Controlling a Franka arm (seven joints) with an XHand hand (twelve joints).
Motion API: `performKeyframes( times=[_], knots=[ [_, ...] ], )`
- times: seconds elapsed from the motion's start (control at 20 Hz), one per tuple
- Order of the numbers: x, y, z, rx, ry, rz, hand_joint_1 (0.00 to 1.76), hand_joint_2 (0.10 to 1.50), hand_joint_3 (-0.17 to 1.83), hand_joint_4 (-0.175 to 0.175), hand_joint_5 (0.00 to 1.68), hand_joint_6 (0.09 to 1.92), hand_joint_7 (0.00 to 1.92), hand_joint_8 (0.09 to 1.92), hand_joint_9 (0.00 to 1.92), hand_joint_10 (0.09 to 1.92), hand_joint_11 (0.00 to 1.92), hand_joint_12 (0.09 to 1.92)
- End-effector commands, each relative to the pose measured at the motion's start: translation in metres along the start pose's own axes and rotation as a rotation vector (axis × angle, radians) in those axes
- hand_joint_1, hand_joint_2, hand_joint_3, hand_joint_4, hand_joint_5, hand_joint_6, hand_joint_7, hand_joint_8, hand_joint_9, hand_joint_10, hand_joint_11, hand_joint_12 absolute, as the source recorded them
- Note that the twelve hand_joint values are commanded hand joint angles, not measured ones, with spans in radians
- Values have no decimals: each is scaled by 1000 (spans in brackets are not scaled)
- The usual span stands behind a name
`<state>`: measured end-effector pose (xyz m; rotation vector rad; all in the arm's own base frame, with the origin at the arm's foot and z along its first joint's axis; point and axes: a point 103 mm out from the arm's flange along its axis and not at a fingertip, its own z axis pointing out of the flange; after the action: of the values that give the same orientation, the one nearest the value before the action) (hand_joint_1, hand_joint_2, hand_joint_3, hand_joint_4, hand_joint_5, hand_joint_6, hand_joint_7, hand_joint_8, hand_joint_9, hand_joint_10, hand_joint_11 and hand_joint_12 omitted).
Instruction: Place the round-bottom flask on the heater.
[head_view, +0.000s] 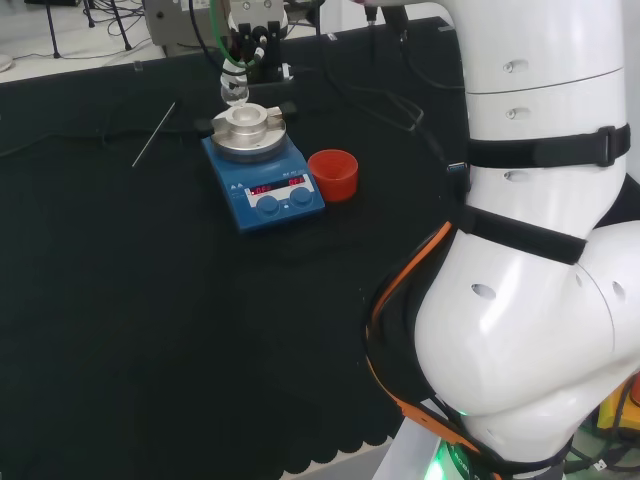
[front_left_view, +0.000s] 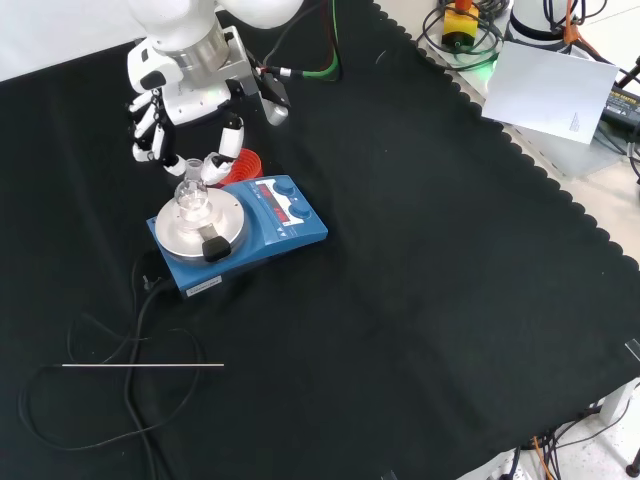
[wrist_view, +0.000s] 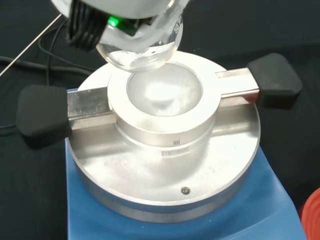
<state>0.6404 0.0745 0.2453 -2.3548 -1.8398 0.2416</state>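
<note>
Head view: blue heater (head_view: 263, 172) sitting on the black cloth (head_view: 150, 330) toward the far side, round metal block on top with a bowl-shaped well. Clear round-bottom flask (head_view: 234, 89) hanging just over the far edge of that block, not seated in the well. Hand (head_view: 243, 45) above it, white, dark-jointed fingers wrapped about the flask neck; exact finger contact hard to make out here. Red ribbed ring (head_view: 333, 174) standing on the cloth just right of the heater. Thin metal rod (head_view: 153, 134) lying on the cloth left of the heater, well apart.

Front view: hand (front_left_view: 185, 110) entering from the top, fingers (front_left_view: 147, 125) curled downward on the left, thumb (front_left_view: 228, 150) on the right, flask neck between them. Flask (front_left_view: 192, 203) bulb over the metal block on the heater (front_left_view: 238, 232); touching or just clear of the block, cannot tell. Red ring (front_left_view: 246, 163) partly hidden behind the thumb, just beyond the heater. Rod (front_left_view: 143, 366) lying flat nearer the camera, among loops of black cable (front_left_view: 135, 340).

Wrist view: flask (wrist_view: 142, 47) bulb tilted, poised over the rim of the well, offset from centre. Well (wrist_view: 164, 92) bare, pale and shiny. Black-capped handles either side of the block on the heater (wrist_view: 165, 220). Blurred white part of the hand (wrist_view: 107, 7) over the flask.
</note>
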Motion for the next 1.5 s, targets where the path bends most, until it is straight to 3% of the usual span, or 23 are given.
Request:
performKeyframes(
  times=[0.05, 0.25, 0.75, 0.85, 0.9, 1.1, 1.15, 1.2, 1.3, 1.5],
  knots=[
    [-13, 10, 14, 14, -38, 44, 1088, 653, 824, 175, 1108, 1036, 461, 603, 639, 577, 214, 1334],
    [-4, 0, 19, 2, -49, 67, 1087, 652, 825, 175, 1108, 1037, 461, 603, 639, 577, 214, 1333],
    [-22, 23, 30, 31, -49, 57, 1087, 652, 828, 175, 1108, 1039, 461, 603, 640, 578, 215, 1333],
    [-17, 17, 33, 39, -48, 68, 1087, 651, 828, 175, 1108, 1039, 461, 603, 640, 578, 215, 1333],
    [-20, 20, 33, 73, -13, 95, 1087, 651, 828, 175, 1108, 1040, 461, 603, 640, 578, 215, 1333],
    [-32, 34, 30, 104, -6, 19, 1087, 651, 829, 175, 1108, 1040, 461, 603, 640, 578, 215, 1333],
    [-27, 32, 32, 50, -62, 73, 1087, 651, 829, 175, 1108, 1040, 461, 603, 640, 578, 215, 1333],
    [-25, 30, 30, 36, -71, 88, 1087, 651, 829, 175, 1108, 1040, 461, 603, 640, 577, 215, 1333],
    [-12, 14, 35, 21, -69, 75, 1087, 651, 829, 175, 1107, 1041, 461, 603, 640, 577, 215, 1333],
    [-12, 13, 31, 31, -53, 73, 1087, 651, 830, 175, 1107, 1041, 461, 603, 640, 577, 215, 1333]
  ],
)
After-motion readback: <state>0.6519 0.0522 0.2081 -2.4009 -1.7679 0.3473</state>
